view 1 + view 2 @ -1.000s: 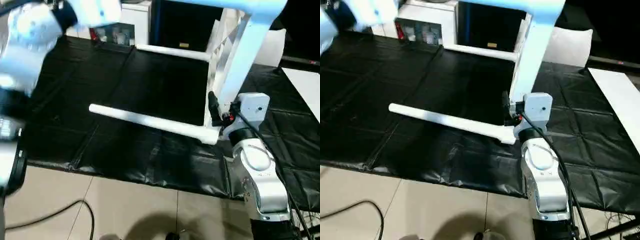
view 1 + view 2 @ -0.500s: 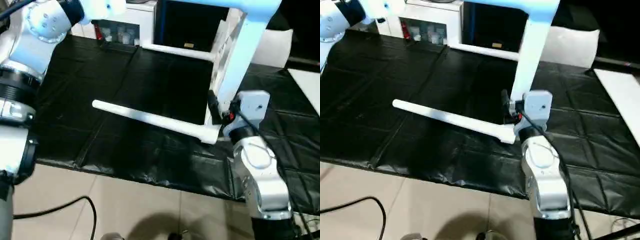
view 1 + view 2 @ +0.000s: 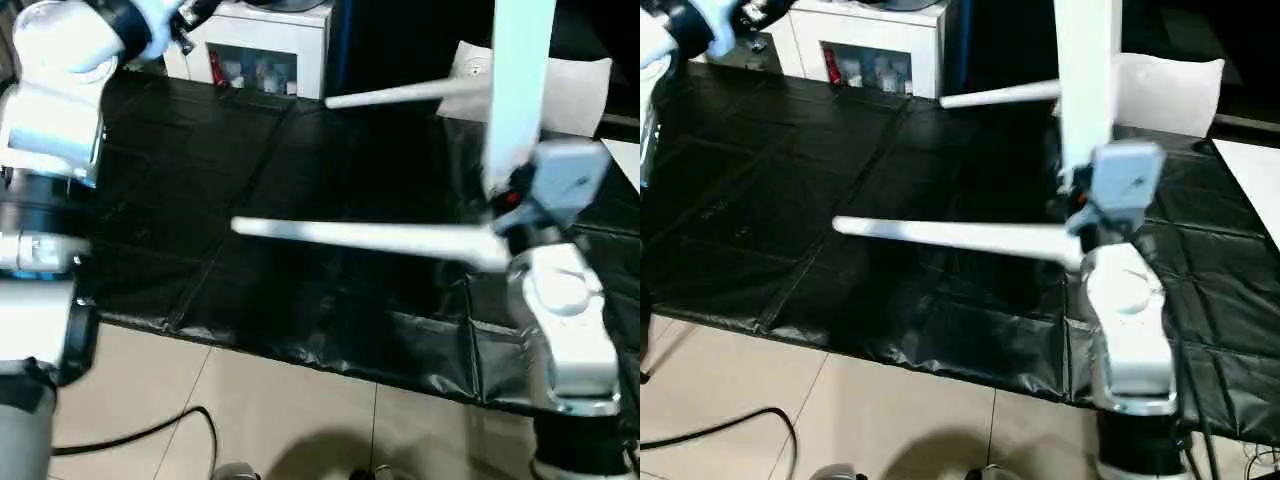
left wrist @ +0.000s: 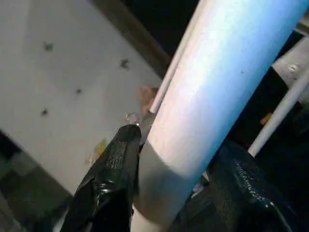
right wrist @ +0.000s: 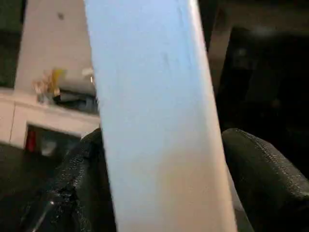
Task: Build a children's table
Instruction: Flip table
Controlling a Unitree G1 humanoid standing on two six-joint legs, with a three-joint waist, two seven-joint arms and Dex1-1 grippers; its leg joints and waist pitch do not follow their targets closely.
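right hand (image 5: pixel 154 193): clamped on upright tabletop edge (image 3: pixel 520 90)
left hand (image 4: pixel 169 193): raised, pinching a leg (image 4: pixel 217 87)
floor: black sheet (image 3: pixel 330 180), white cabinet (image 3: pixel 265 45) behind

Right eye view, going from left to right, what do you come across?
Left arm → white cabinet with glass doors → horizontal table leg → upright tabletop edge above the right arm → white sheet at the edge.
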